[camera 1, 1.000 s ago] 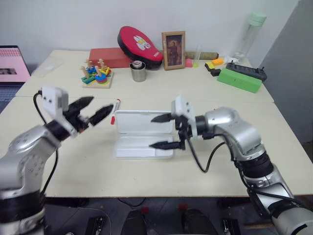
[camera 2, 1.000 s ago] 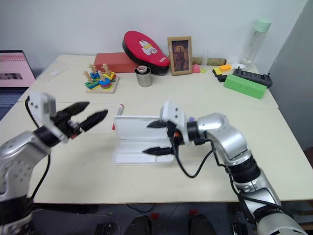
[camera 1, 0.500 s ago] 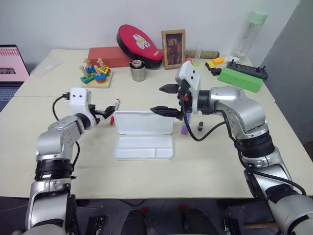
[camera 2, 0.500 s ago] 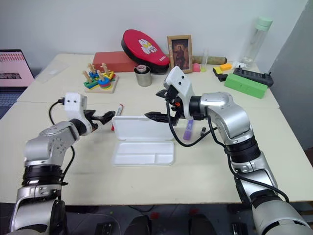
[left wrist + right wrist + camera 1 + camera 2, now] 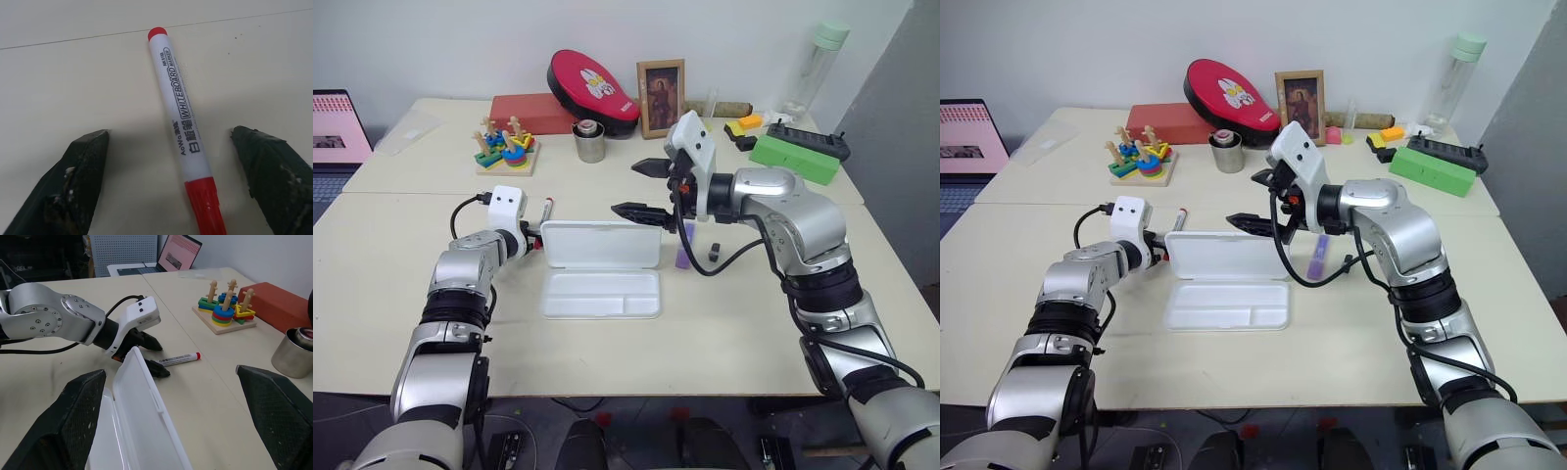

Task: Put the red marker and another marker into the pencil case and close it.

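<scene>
My left end effector [image 5: 168, 183] has dropped from mid-air to straddle the red marker [image 5: 182, 132], fingers spread and not yet touching it (pickup looks imminent). The marker lies on the surface at nine o'clock of the open pencil case [image 5: 601, 294]. My right end effector [image 5: 646, 188] hovers spread, empty.

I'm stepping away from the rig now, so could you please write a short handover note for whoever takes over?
Left hand: open, fingers either side of the red marker, which lies on the table.
Right hand: open, empty, raised above the pencil case.
The case lies open and empty; the purple highlighter lies right of it.
Done: case opened.
Left: grasp and load both markers, close the lid.
</scene>
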Controlling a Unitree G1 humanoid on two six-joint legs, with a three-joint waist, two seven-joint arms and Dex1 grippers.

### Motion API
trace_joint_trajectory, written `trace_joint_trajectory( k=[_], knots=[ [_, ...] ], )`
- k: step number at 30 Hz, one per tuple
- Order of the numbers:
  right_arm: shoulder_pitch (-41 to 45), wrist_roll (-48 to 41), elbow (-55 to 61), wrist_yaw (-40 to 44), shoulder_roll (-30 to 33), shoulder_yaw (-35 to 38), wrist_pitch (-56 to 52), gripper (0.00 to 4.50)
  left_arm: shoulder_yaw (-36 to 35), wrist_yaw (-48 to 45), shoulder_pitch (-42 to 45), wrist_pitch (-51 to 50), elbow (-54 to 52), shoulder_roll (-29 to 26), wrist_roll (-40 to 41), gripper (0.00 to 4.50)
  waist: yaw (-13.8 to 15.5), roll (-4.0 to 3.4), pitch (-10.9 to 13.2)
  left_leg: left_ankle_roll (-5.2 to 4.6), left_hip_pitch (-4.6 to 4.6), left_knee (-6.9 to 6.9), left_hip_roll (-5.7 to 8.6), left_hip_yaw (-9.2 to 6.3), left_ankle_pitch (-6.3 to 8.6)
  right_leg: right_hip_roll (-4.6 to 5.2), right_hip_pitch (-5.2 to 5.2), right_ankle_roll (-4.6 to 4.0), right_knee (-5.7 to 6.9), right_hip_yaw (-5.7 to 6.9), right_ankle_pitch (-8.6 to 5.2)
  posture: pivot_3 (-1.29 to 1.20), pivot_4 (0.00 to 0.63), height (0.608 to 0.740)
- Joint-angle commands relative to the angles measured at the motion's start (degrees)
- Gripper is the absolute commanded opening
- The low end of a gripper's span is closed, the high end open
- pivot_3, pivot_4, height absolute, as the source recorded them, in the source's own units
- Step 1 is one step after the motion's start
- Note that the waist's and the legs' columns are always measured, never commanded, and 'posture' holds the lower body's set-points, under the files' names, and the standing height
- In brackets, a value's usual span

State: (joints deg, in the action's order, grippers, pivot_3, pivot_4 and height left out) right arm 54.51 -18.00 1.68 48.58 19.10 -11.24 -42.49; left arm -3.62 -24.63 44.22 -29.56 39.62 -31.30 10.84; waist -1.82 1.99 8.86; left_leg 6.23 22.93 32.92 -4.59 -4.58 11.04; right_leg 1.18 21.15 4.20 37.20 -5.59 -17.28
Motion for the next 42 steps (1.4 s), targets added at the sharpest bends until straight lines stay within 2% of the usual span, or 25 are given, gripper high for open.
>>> trace_joint_trajectory(
  k=[1,5,6,10,16,23,26,29,33,37,39,42],
  knots=[
    [0.52,-2.53,3.68,0.46,0.07,2.40,0.59,4.50,-0.51,-0.99,0.84,1.14,0.56,0.26,-0.84,3.23,0.00,0.00,0.00,0.00,0.00,0.00,0.00,0.00,0.00,0.00,0.00,0.00,0.00,0.00,0.00,0.00,0.150,0.740],
    [0.61,-3.09,3.72,0.32,0.18,2.20,0.69,4.50,-0.85,-1.25,0.77,1.40,0.84,0.54,-0.99,2.43,0.02,0.00,0.00,0.00,0.00,0.01,0.00,0.00,0.00,0.00,-0.01,0.00,0.01,0.00,0.00,0.00,0.150,0.740],
    [0.59,-3.15,3.71,0.45,0.20,2.10,0.79,4.50,-0.97,-1.22,0.72,1.43,0.75,0.60,-0.99,2.36,0.01,0.00,0.00,0.00,0.00,0.02,0.00,0.00,0.00,0.00,-0.01,0.00,0.01,0.00,0.00,0.00,0.150,0.740],
    [0.32,-3.22,4.01,1.03,0.28,1.55,1.20,4.50,-1.34,-1.19,0.49,1.47,0.36,0.77,-1.06,1.46,0.01,0.00,0.00,0.00,-0.01,0.02,0.00,0.00,0.00,0.00,-0.02,0.00,0.03,0.00,0.00,0.00,0.150,0.740],
    [0.33,-3.18,3.65,1.18,0.20,1.51,1.83,4.50,-2.06,-0.97,0.21,1.21,-0.28,0.87,-0.93,0.47,0.01,0.00,0.00,0.00,-0.01,0.02,0.00,0.00,0.00,0.00,-0.02,0.00,0.03,0.00,0.00,0.00,0.150,0.740],
    [-0.14,-3.64,4.48,1.85,0.54,2.07,3.00,4.50,-5.02,-0.88,-1.30,3.44,-4.99,0.72,0.86,0.43,-0.02,0.00,0.00,0.00,-0.01,0.02,0.00,0.00,0.00,0.00,-0.01,0.00,0.02,0.00,0.00,0.00,0.150,0.740],
    [-0.82,-5.92,7.36,3.87,2.05,4.02,3.48,4.50,-7.62,-5.07,-2.95,6.95,-14.72,-1.42,3.66,0.43,-0.01,0.00,0.01,0.00,0.02,0.00,-0.01,0.00,0.00,0.00,0.01,0.00,0.00,0.00,0.00,0.00,0.150,0.740],
    [-1.75,-8.61,10.05,5.56,4.29,5.93,2.74,4.50,-8.63,-15.00,-5.71,6.26,-28.04,-5.01,9.47,0.43,0.04,-0.02,0.02,0.09,0.11,-0.01,-0.02,-0.01,-0.04,0.01,0.05,-0.01,-0.04,0.02,0.01,0.00,0.150,0.740],
    [-3.78,-11.33,12.54,8.19,7.74,6.97,2.16,4.50,-6.18,-28.24,-10.57,3.68,-42.34,-10.78,15.84,0.43,0.00,-0.21,-0.03,0.08,0.05,-0.07,0.00,0.03,-0.03,0.06,-0.04,-0.01,-0.12,0.02,0.00,0.00,0.150,0.740],
    [-4.95,-11.30,12.43,8.19,9.91,6.91,2.27,4.50,-2.38,-38.48,-12.43,2.04,-48.89,-16.78,18.08,0.43,-0.06,-0.27,0.01,0.01,-0.01,-0.03,-0.02,0.05,0.00,0.04,-0.08,0.01,-0.10,0.01,-0.01,0.00,0.150,0.740],
    [-5.29,-10.98,12.37,7.75,10.42,6.80,2.35,4.50,0.44,-42.57,-13.33,2.65,-50.44,-19.34,17.02,0.43,-0.15,-0.28,0.01,0.00,-0.02,-0.02,-0.05,0.05,-0.01,0.01,-0.05,0.03,-0.09,-0.02,-0.01,0.00,0.150,0.740],
    [-5.71,-10.90,12.76,7.12,10.77,6.71,2.39,4.50,6.07,-45.72,-14.55,8.28,-48.99,-22.04,10.19,0.43,-0.15,-0.32,0.04,-0.06,-0.04,0.00,-0.05,0.06,-0.04,0.00,-0.06,0.03,-0.09,-0.04,-0.01,0.00,0.150,0.740]
  ],
)
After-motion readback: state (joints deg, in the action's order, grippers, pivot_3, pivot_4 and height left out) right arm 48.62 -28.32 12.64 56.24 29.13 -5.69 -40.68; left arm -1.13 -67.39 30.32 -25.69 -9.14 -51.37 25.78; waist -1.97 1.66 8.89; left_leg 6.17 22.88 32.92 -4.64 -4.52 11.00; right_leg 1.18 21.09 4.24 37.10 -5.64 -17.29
